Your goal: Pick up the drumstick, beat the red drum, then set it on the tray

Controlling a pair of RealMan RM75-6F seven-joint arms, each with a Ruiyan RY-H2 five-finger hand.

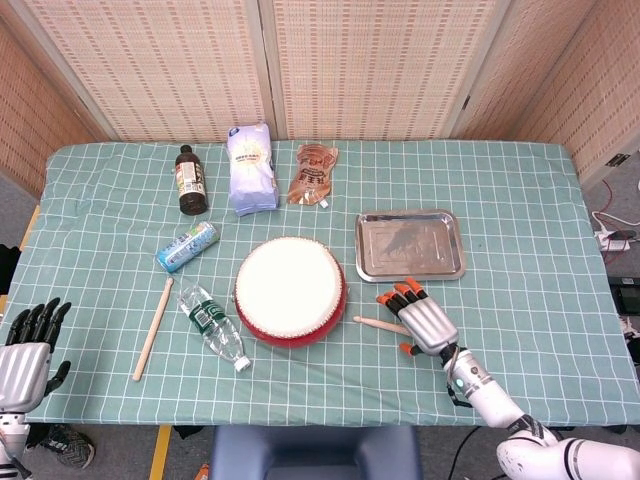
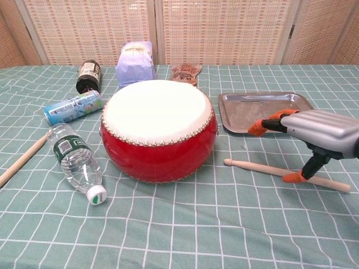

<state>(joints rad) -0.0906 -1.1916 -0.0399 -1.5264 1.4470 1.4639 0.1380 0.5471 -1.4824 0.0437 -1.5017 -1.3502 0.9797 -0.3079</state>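
Task at start: drumstick [image 2: 283, 171] lies on bench betw. red drum [image 2: 159, 130] & right hand [image 2: 314, 134], not yet gripped. Hand over it, fingers spread, thumb touching stick, holds nothing. Beat + tray [image 1: 410, 245] left.

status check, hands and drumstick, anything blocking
Right hand open over drumstick, thumb down at it, no grip. Left hand open, above the table's front left corner. Stick flat beside red drum; tray path unobstructed.

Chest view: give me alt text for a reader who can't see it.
The right hand hovers open over a drumstick lying on the checked cloth, its thumb tip touching the stick. The red drum stands left of it and the tray behind.
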